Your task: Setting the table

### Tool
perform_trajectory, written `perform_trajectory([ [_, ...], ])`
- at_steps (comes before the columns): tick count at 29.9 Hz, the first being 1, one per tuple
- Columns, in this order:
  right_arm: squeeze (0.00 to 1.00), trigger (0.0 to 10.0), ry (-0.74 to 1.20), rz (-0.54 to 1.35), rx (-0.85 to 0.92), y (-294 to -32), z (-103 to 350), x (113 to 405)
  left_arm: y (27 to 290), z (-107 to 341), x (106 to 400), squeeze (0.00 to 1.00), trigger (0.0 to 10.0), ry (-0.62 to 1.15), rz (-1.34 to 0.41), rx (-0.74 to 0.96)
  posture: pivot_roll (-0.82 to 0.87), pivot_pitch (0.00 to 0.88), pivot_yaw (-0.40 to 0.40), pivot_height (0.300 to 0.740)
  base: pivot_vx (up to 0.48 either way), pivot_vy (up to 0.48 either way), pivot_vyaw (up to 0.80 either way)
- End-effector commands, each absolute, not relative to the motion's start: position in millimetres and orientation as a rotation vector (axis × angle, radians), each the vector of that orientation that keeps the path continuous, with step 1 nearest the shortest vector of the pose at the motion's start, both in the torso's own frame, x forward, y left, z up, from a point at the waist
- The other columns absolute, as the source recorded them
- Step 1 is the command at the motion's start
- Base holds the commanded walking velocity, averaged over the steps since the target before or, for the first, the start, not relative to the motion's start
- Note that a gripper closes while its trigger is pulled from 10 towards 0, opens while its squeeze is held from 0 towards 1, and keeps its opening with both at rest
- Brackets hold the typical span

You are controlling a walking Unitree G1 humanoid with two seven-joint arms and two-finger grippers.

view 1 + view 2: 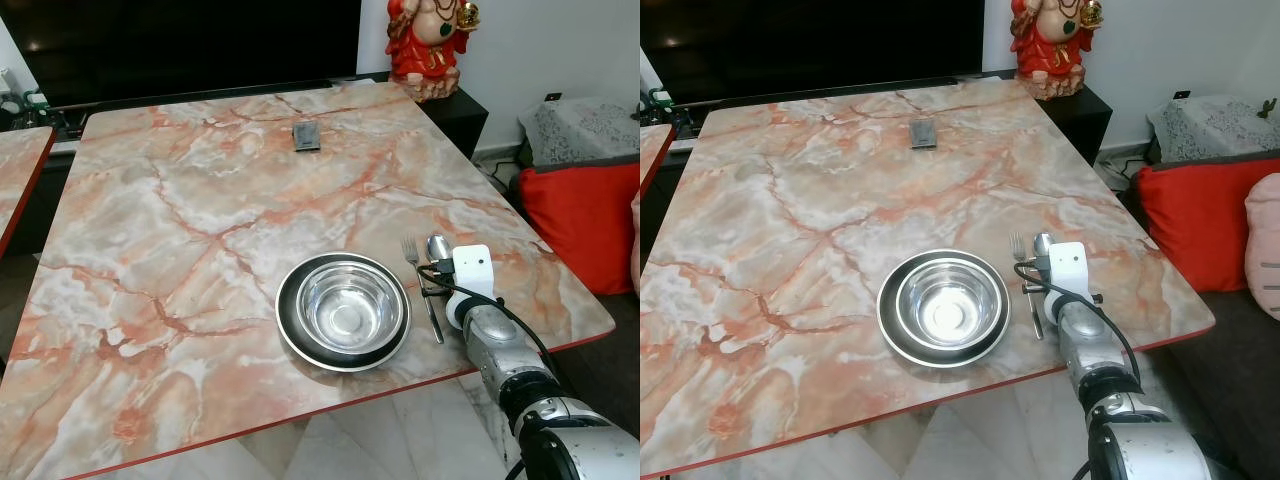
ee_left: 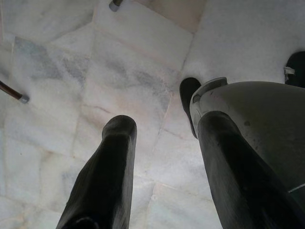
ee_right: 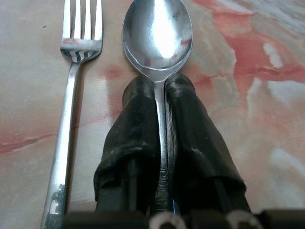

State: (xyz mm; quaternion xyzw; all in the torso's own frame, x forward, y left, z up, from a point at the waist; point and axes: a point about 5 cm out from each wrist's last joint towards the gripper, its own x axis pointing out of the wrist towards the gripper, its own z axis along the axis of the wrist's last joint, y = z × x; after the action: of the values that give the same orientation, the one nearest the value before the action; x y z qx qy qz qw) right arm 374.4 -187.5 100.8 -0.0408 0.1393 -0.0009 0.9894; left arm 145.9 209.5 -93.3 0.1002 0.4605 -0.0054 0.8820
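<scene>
From the head camera, a marble table carries a place setting near its front right corner: a steel bowl sits inside a dark plate, and a fork lies just to the right of the plate, tines toward the far edge. The right gripper reaches in from the robot's side and holds a spoon just beside the fork, on its outer side. The placement looks deliberate, judging from the task: cutlery lined up parallel next to the plate, as a setting usually goes. Farther back lie a small dark object on the table and a red figurine on a cabinet past the far corner; a red cushion sits off to the right.

In the left wrist view, the left gripper hangs idle over a pale tiled floor, its fingers apart with nothing between them.

In the right wrist view, the two black fingers are clamped on the spoon's handle just behind the bowl of the spoon. The spoon's long axis runs straight out along the fingers, its bowl facing up and pointing away from the robot, parallel to the fork and close beside it without touching. It seems to rest on or just above the marble, so the hold probably serves to keep it straight until release.
</scene>
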Motion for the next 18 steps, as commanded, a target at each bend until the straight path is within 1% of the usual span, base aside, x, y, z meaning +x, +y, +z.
perform_trajectory([
  [1, 0.21, 10.0, 0.313, 0.012, -0.076, -183.6, 93.9, 372.1, 204.9, -99.2, 132.7, 0.00, 10.0, 1.005, -0.036, 0.199, 0.01, 0.171, -0.019, 0.740, 0.000, 0.000, 0.00],
  [8, 0.22, 10.0, 0.316, 0.012, -0.076, -183.6, 93.4, 371.8, 209.3, -98.7, 131.3, 0.00, 10.0, 1.005, -0.032, 0.200, 0.01, 0.171, -0.018, 0.740, 0.000, 0.000, 0.00],
  [9, 0.29, 10.0, 0.316, 0.012, -0.076, -183.7, 93.4, 371.8, 210.7, -98.2, 132.1, 0.00, 10.0, 1.003, -0.031, 0.201, 0.01, 0.171, -0.018, 0.740, 0.000, 0.000, 0.00],
  [10, 0.45, 10.0, 0.315, 0.011, -0.075, -183.8, 93.5, 371.8, 211.3, -97.9, 132.6, 0.00, 10.0, 1.002, -0.031, 0.202, 0.01, 0.171, -0.017, 0.740, 0.000, 0.000, 0.00],
  [18, 0.43, 10.0, 0.314, 0.011, -0.075, -183.9, 93.5, 371.7, 209.6, -97.0, 136.9, 0.00, 10.0, 0.996, -0.033, 0.202, 0.01, 0.171, -0.018, 0.740, 0.000, 0.000, 0.00],
])
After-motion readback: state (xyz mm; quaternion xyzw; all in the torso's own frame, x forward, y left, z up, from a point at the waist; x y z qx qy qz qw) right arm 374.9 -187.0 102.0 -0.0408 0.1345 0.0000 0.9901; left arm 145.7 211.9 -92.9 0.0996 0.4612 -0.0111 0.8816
